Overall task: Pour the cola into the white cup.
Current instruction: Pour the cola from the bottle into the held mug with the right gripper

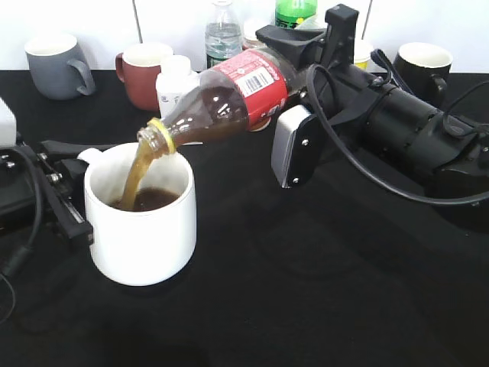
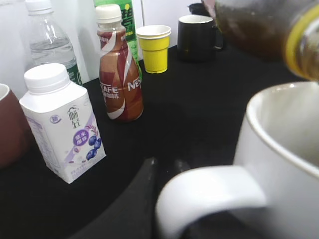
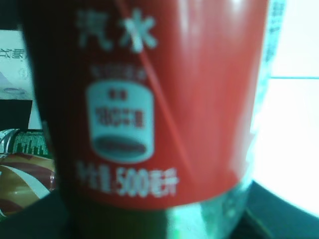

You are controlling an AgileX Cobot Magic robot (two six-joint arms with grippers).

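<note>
Cola pouring from a tilted bottle into a white mug.

The right hand (image 1: pixel 294 115) pinches the cola bottle (image 1: pixel 221 103) near its base, behind the red label, mouth just above the white cup (image 1: pixel 141 222) held above the black worktop (image 1: pixel 321 290). The left hand (image 1: pixel 65 172) holds the cup by its handle. The thin plastic bottle likely flexes, so the hold near the base suits it.

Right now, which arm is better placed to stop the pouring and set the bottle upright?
The right. Its gripper already clamps the tilted cola bottle, which streams into the white cup. The left gripper sits at the cup's handle.
</note>
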